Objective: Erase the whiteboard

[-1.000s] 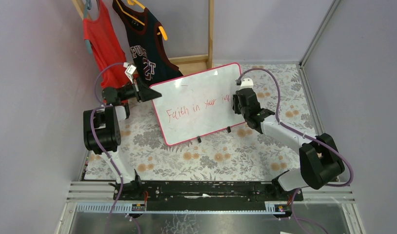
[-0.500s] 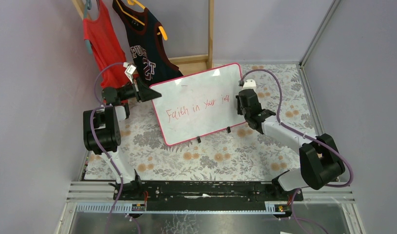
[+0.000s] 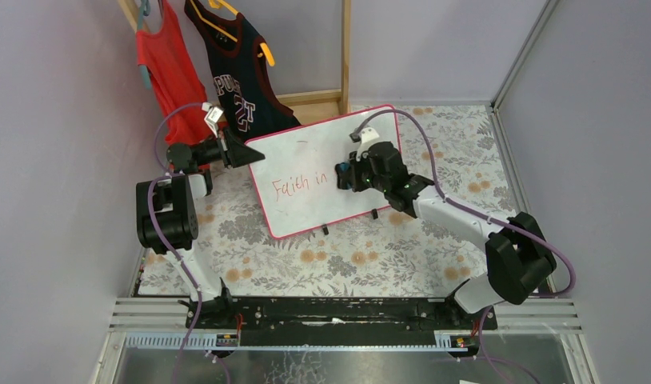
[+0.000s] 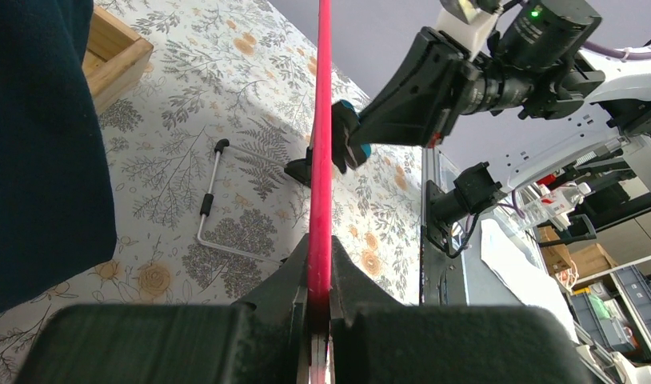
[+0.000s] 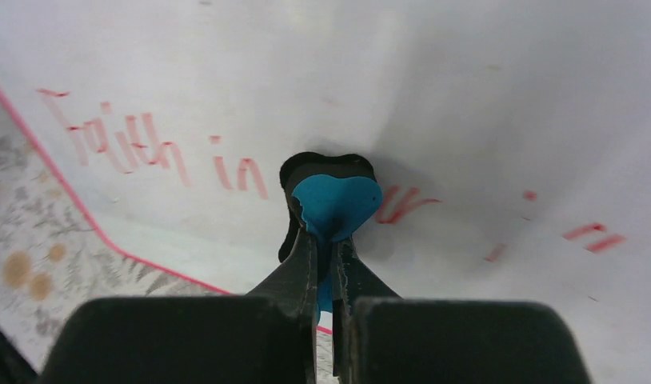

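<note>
The whiteboard [image 3: 306,172] stands tilted on small black feet, white with a pink-red frame. Red lettering "Faith in" [image 3: 294,186] shows on its left half; faint red smears remain on the right in the right wrist view [image 5: 590,234]. My left gripper [image 3: 244,152] is shut on the board's upper left frame edge [image 4: 320,144]. My right gripper [image 3: 343,176] is shut on a blue eraser [image 5: 335,204] with a black pad, held close to the board face just right of "in". The eraser also shows in the left wrist view [image 4: 348,144].
A red top [image 3: 166,72] and a dark jersey [image 3: 238,80] hang on a wooden rack [image 3: 345,56] behind the board. A bent metal stand rod [image 4: 210,200] lies on the floral cloth behind the board. Grey walls close in left and right.
My right gripper has swept left across the board with the eraser, from the right edge to the middle. The last word is mostly wiped away. The left arm has not moved.
</note>
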`<state>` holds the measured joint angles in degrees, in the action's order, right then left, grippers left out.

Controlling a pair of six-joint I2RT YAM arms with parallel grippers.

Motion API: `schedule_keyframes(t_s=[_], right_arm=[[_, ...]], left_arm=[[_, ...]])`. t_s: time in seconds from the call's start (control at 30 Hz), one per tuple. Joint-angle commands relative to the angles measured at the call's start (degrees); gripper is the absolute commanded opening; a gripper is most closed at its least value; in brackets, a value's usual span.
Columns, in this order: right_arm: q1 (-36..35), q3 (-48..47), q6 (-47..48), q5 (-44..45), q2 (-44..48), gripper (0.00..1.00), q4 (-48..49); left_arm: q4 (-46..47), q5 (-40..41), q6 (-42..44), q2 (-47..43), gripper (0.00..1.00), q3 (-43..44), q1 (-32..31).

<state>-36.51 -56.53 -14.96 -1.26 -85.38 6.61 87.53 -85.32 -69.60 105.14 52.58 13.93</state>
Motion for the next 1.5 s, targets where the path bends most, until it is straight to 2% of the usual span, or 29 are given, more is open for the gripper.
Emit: schedule_keyframes(t_s=[0.0,0.17,0.4,0.57,0.7,0.9,1.23,1.33,1.47], right_arm=[[-2.60,-3.69,0.22,-1.07,-0.36,0.00,1.57],[-2.43,-4.52,2.62,14.90,-0.46,0.00,-2.57],[-0.17,-3.61,5.97,31.71,1.16,0.00,-4.50],[3.18,-1.40,7.16,37.57,3.57,0.00,-3.14],[3.44,-0.12,8.28,35.51,4.96,0.00,-1.37],[2.67,0.17,4.23,21.72,4.04,0.00,-1.37],[-1.39,2.22,1.29,7.65,1.17,0.00,4.59],[-1.73,2.27,0.99,10.47,1.36,0.00,3.44],[-1.45,1.23,2.25,22.89,0.86,0.00,-1.16]], left_arm=[[4.28,-5.59,-1.13,-1.50,0.00,-0.94,-0.67],[4.23,-5.84,-1.08,-1.76,0.00,-1.06,-0.67],[4.25,-5.88,-0.97,-1.87,0.00,-1.29,-0.68],[4.29,-6.08,-0.89,-2.13,0.00,-1.40,-0.71],[4.23,-6.07,-0.86,-2.10,0.00,-1.43,-0.70],[4.30,-5.69,-0.80,-1.83,0.00,-1.39,-0.67],[4.23,-5.84,-0.88,-1.85,0.00,-1.42,-0.70],[4.23,-5.91,-0.89,-1.86,0.00,-1.36,-0.75],[4.23,-5.99,-0.84,-2.02,0.00,-1.50,-0.73]])
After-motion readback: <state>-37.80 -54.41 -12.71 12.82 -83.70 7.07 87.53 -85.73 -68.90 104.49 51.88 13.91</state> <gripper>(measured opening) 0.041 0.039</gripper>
